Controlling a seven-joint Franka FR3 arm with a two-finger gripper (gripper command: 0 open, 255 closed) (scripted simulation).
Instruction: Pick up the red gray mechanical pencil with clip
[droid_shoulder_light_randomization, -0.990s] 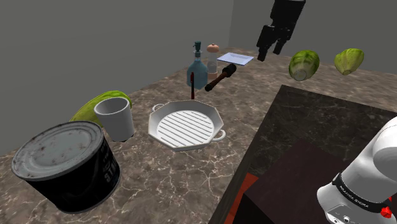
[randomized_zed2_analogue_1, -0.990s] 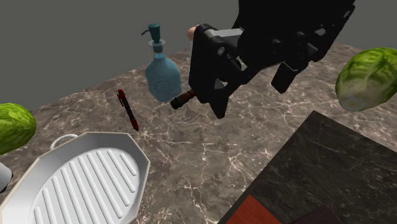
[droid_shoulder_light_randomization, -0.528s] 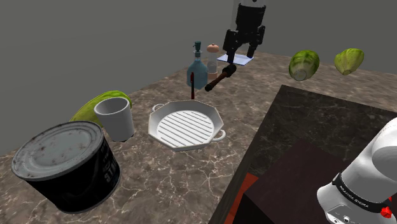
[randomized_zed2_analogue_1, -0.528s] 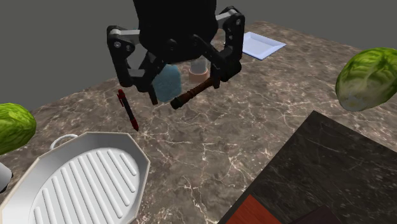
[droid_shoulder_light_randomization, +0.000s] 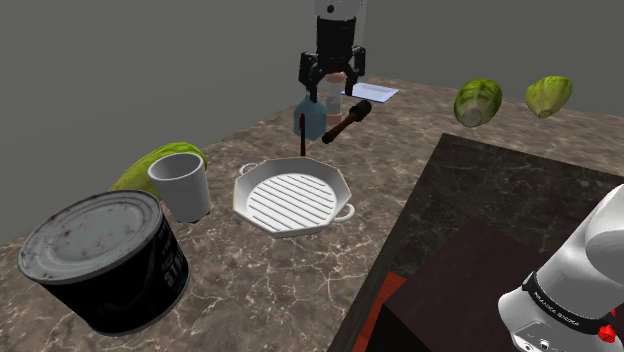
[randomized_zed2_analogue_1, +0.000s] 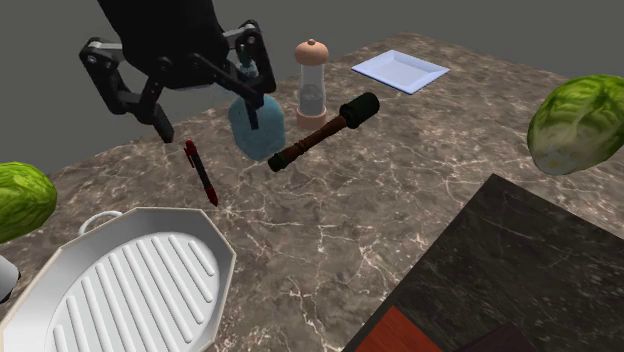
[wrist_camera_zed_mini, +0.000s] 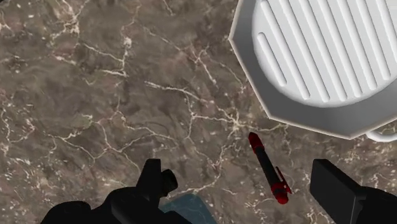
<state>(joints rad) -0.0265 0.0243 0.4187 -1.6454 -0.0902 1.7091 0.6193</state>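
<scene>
The gripper (randomized_zed2_analogue_1: 210, 127) hangs with jaws spread wide over the pencil (randomized_zed2_analogue_1: 200, 172), which stands upright on the counter (randomized_zed2_analogue_1: 380, 210) just off the rim of the pan (randomized_zed2_analogue_1: 228, 262) (the bottle (randomized_zed2_analogue_1: 268, 141) stands farther from the pan), likely so a straight drop can straddle and pinch its shaft

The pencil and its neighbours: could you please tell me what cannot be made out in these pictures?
Pencil, shoulder view: too small to show a clip.
Blue bottle, second exterior view: its pump is mostly hidden behind the gripper.
Blue bottle, wrist view: cut off by the picture's edge.
Ribbed pan, wrist view: cut off by two edges.
</scene>
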